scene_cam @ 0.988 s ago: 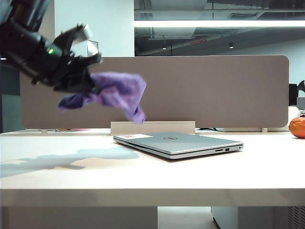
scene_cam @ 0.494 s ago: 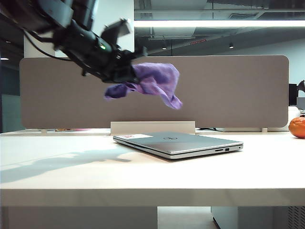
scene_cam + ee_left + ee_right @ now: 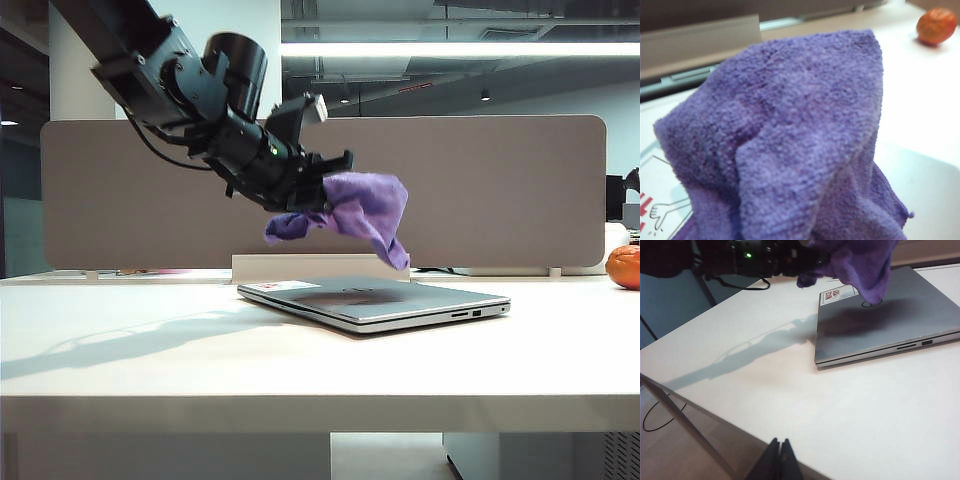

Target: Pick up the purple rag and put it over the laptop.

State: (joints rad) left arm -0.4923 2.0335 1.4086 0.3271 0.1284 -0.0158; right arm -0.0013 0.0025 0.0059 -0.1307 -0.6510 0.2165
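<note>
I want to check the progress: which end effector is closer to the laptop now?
The left end effector: it hangs just above the laptop, shut on the purple rag. The right end effector is shut, well off from the laptop over the table's near edge.

A white bench (image 3: 300, 365) is stretching across the room, catching soft shadows on its top. Behind it a grey-brown partition panel (image 3: 500, 190) is standing upright. Overhead, a long strip light (image 3: 460, 49) is glowing under a dark open ceiling, and a pale wall (image 3: 200, 50) is showing at the left.
</note>
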